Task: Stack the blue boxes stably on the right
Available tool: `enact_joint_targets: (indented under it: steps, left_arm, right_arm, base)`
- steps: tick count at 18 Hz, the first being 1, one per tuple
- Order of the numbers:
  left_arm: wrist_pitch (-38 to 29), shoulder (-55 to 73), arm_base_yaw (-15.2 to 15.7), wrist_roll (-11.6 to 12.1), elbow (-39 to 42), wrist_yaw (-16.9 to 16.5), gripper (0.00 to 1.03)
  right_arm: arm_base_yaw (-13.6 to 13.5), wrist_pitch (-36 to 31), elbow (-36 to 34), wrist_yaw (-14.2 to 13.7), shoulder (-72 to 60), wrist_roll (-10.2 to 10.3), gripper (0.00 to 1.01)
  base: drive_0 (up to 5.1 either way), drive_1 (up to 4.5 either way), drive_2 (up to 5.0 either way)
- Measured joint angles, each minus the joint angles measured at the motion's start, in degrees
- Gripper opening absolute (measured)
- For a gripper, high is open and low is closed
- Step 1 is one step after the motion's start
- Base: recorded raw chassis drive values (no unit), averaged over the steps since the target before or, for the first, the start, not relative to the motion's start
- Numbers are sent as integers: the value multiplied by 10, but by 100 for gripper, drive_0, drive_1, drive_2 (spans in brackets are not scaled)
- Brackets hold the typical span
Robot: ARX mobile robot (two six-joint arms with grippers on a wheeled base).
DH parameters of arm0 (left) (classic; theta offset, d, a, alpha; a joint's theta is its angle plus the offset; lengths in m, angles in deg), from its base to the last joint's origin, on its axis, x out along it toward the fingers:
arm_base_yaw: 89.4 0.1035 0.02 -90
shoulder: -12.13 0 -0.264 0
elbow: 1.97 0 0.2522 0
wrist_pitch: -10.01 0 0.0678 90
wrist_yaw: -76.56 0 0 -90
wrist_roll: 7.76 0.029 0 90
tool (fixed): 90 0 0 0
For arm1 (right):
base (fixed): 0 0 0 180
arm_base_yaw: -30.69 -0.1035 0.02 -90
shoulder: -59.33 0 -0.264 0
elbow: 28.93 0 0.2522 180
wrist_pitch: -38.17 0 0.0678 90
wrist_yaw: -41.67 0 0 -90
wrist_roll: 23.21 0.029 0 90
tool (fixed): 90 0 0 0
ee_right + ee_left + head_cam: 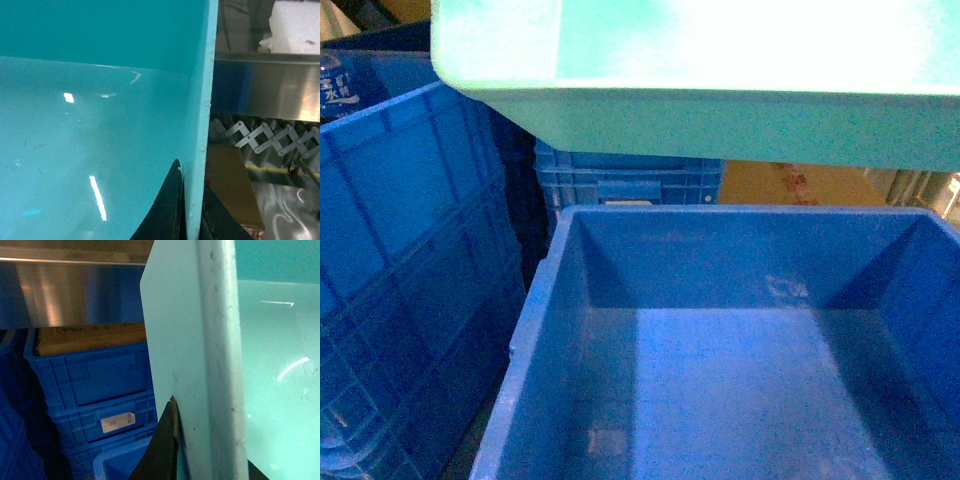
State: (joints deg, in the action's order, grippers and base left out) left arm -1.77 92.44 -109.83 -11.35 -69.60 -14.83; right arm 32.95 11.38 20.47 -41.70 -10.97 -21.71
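A light turquoise blue box (720,120) hangs across the top of the head view, above an open dark blue crate (740,350). Neither gripper shows in the head view. In the left wrist view my left gripper (210,440) is shut on the box's left wall (220,365), one black finger (165,450) outside it. In the right wrist view my right gripper (192,175) is shut on the opposite wall (200,125), with one finger (167,210) inside the box and the other outside. The box's smooth inside (90,150) holds nothing.
A tall ribbed dark blue crate (410,270) stands on the left, with a water bottle (335,85) behind it. More blue crates (95,385) are stacked at the back under a steel shelf (75,295). On the right lie a cardboard box (230,185) and white foam (295,25).
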Motion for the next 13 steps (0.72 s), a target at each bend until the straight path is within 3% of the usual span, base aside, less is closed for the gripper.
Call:
enact_joint_targets:
  steps: [5,7,11,13]
  left_arm:
    - [-3,0,0,0,1,-1,6]
    - [3,60,-5,10,10,19,6]
    - [52,125,-17,-25,20,31,6]
    - [89,166,-37,-40,-20,50,6]
  right_arm:
    - [0,-2,0,0,3,0,2]
    - [4,-17,-30,4,-82,-17,2]
    - [26,8,-26,37,-185,-18,2]
    - [39,18,13,46,-243,-33,2]
  base:
    - [0,0,0]
    - [0,0,0]
    - [0,0,0]
    - [0,0,0]
